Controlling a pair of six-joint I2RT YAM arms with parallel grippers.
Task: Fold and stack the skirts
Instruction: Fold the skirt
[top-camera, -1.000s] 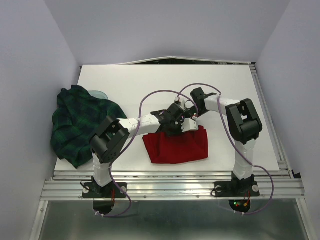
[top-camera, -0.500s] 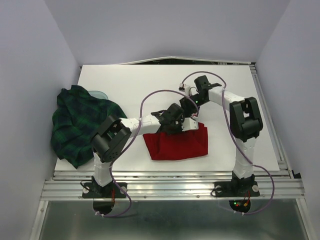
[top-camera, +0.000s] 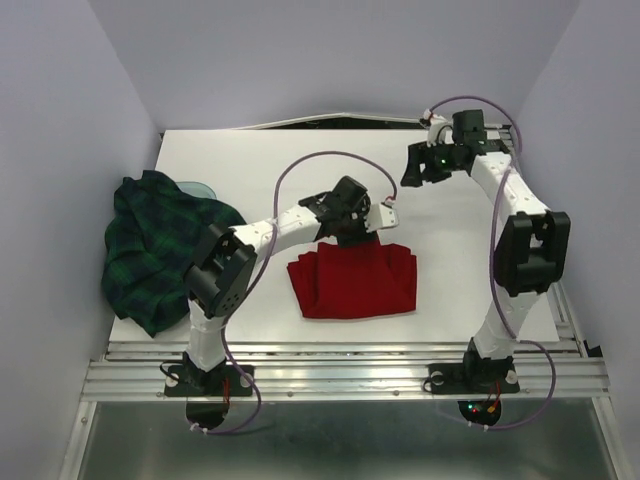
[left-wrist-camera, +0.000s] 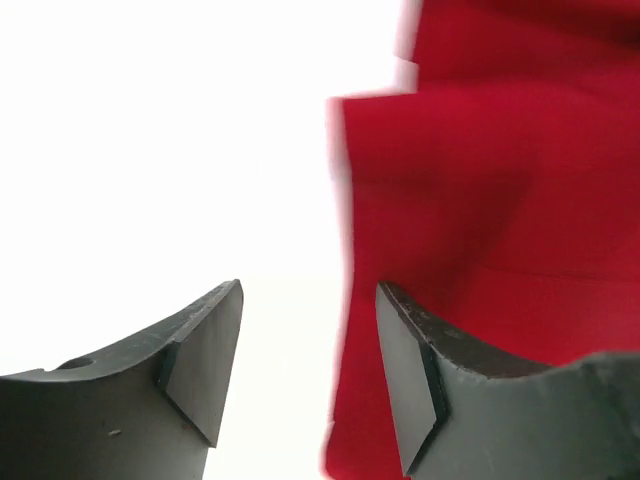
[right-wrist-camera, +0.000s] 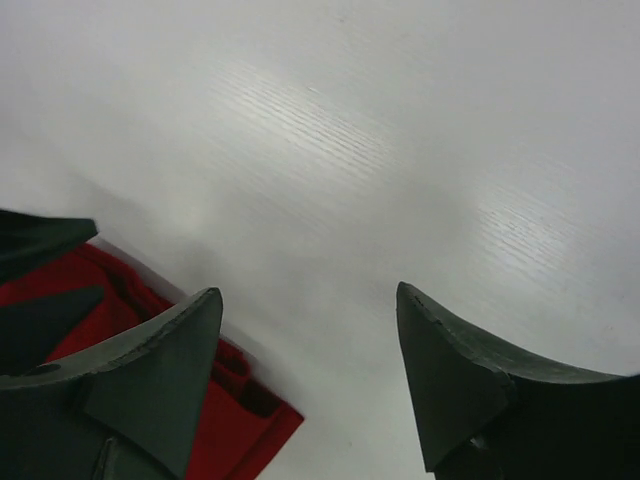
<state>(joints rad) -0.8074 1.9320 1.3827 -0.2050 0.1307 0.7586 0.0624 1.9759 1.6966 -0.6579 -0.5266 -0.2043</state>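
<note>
Currently my left gripper (left-wrist-camera: 310, 292) hangs open and empty, its jaws straddling one edge of the red skirt (top-camera: 352, 283), which lies folded flat beneath it, probably as the base of the stack. My right gripper (right-wrist-camera: 310, 293) is likewise open and empty over bare table (top-camera: 300, 160), the red skirt just off its left finger. The plaid skirt (top-camera: 160, 245) lies heaped and unfolded well to the left of my left gripper; I judge it the next item.

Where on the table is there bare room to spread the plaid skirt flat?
Bare: the table beyond the plaid skirt, and right of the red skirt. Crowded: the left edge and around the left gripper.
</note>
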